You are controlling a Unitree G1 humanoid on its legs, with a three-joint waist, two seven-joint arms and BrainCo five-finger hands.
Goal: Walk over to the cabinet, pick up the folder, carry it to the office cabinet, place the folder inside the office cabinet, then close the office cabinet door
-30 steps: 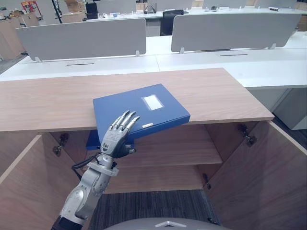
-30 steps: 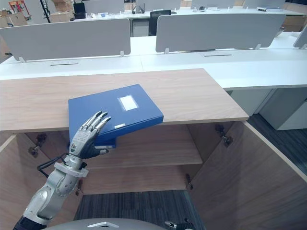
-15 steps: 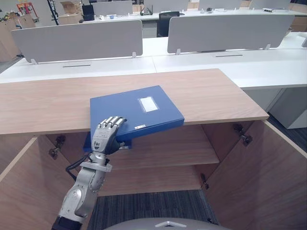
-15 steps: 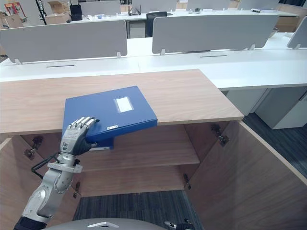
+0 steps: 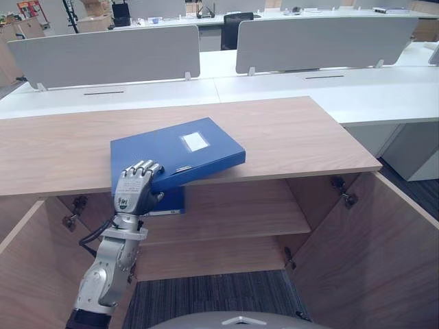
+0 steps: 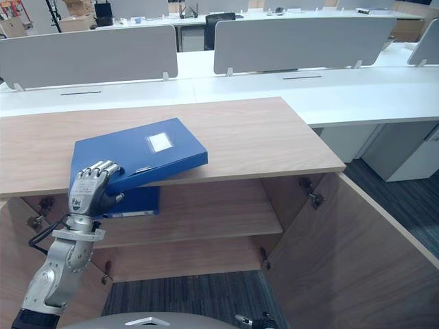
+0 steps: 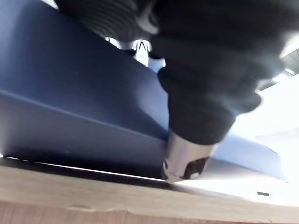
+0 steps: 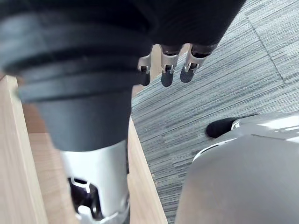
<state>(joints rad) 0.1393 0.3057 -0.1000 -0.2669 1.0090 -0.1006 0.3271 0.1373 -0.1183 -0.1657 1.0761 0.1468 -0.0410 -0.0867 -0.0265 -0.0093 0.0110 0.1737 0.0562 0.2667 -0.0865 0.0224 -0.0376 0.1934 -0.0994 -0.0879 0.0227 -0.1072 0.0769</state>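
Note:
A blue folder (image 5: 180, 147) with a white label lies on the wooden cabinet top (image 5: 288, 133). Its near left corner sticks out past the front edge, and another blue folder inside the cabinet shows below that edge. My left hand (image 5: 136, 190) reaches up from below. Its fingers curl over the folder's near corner and the thumb (image 7: 187, 158) presses the blue underside (image 7: 70, 93). In the right wrist view my right hand (image 8: 169, 70) hangs with straight fingers over grey carpet, beside a wooden panel (image 8: 18, 177).
The cabinet stands with both doors swung out, the left door (image 5: 27, 267) and the right door (image 5: 370, 253). A wooden shelf (image 5: 233, 212) runs inside. Behind the cabinet are white desks (image 5: 309, 86) with grey divider screens (image 5: 322, 42).
My left hand's fingers went from straight on the folder's cover to curled round its near corner. The folder shifted a little to the left and turned. The camera also moved.

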